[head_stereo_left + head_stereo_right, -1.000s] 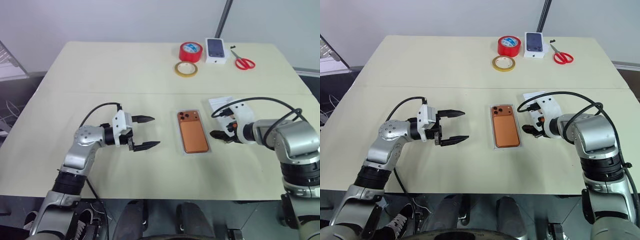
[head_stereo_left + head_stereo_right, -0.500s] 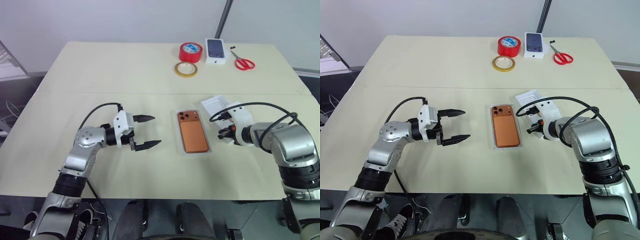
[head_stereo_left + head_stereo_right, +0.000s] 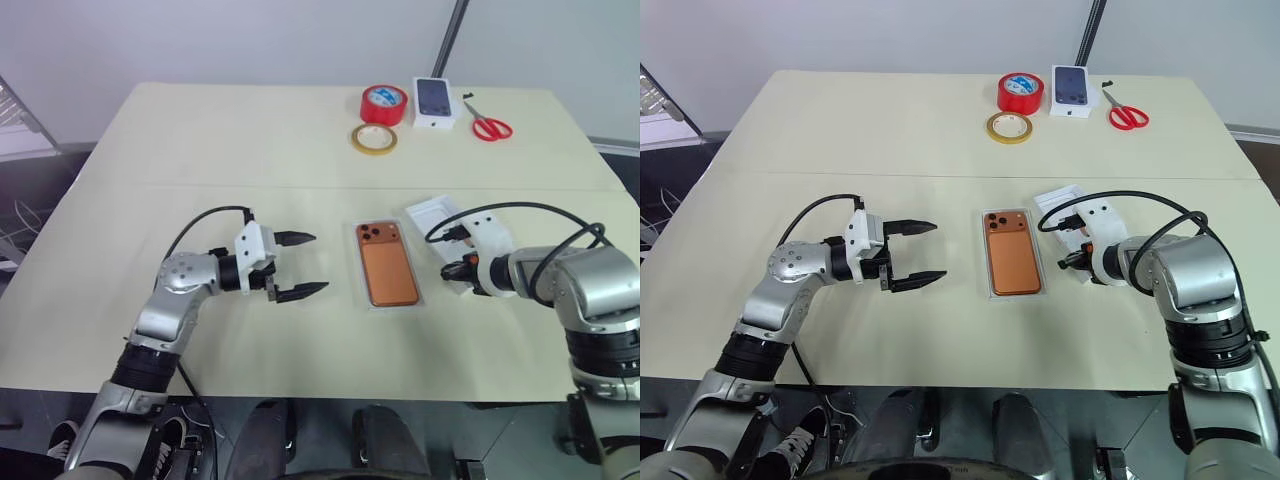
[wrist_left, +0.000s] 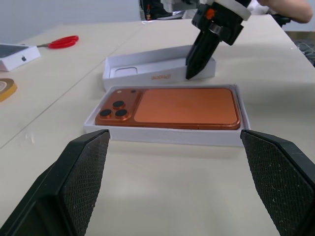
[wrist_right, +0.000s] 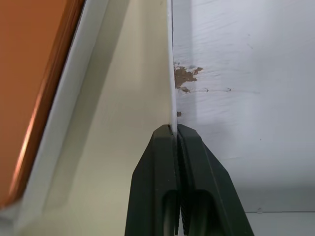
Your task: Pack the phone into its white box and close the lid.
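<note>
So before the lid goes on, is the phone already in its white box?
In. The phone lies flat, camera side up, inside the white box, whose low walls surround it.

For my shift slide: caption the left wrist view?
Phone lies in white box; right gripper pinches the lid's wall.

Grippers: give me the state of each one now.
Left gripper: open, holding nothing.
Right gripper: shut on the wall of the lid.

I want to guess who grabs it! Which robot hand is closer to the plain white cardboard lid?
The right gripper: it is shut on one wall of the plain white cardboard lid. The left gripper hangs open beyond the copper-orange phone, which lies between it and the lid.
</note>
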